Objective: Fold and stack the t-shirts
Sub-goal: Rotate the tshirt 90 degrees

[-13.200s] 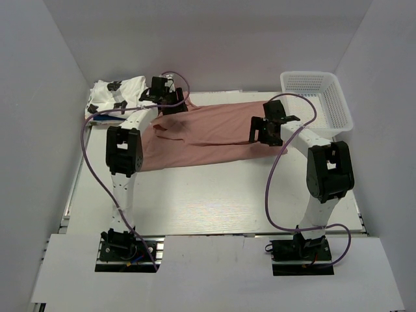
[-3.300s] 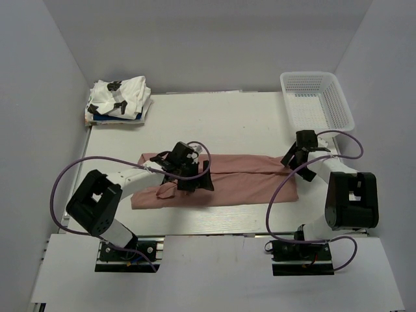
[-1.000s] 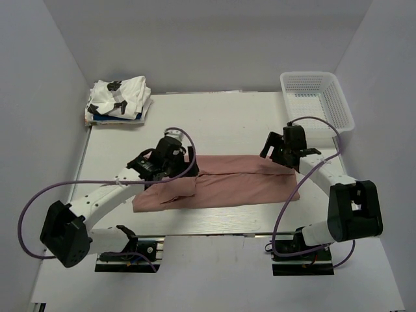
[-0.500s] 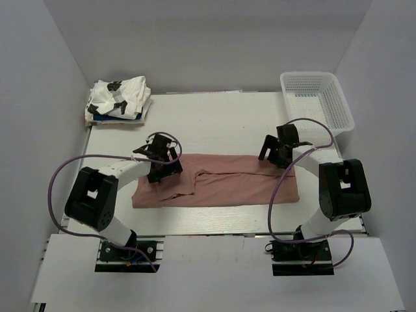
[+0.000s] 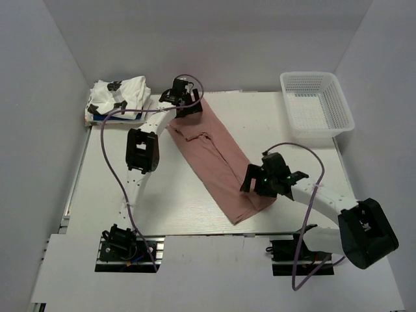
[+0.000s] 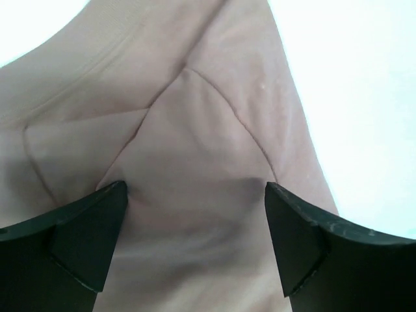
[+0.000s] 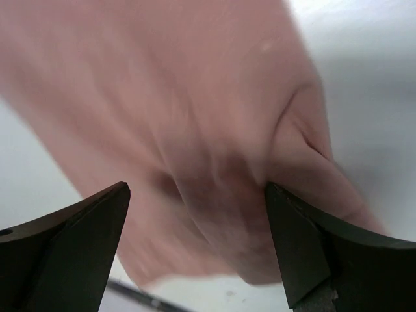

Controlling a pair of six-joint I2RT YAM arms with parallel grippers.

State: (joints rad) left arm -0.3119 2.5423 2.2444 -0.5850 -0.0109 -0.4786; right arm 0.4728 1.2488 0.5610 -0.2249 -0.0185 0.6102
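Observation:
The dusty-pink t-shirt (image 5: 214, 156) lies folded into a long strip, running diagonally from the far left to the near right of the table. My left gripper (image 5: 187, 107) is over its far end, jaws wide open, with pink cloth (image 6: 195, 130) spread flat beneath and between the fingers (image 6: 78, 234). Down at the near end sits my right gripper (image 5: 255, 185), also open, straddling rumpled pink cloth (image 7: 195, 97). The white t-shirt with black print (image 5: 117, 94) rests folded on the blue one (image 5: 103, 119) in the far left corner.
A white mesh basket (image 5: 316, 75) stands at the far right corner. Bare white table (image 5: 162, 201) lies to the near left of the pink strip and between the strip and the basket. Grey walls close in the sides.
The pink strip lay crosswise half a second ago and now runs diagonally. My left gripper has swung to the far left end, my right gripper toward the near edge.

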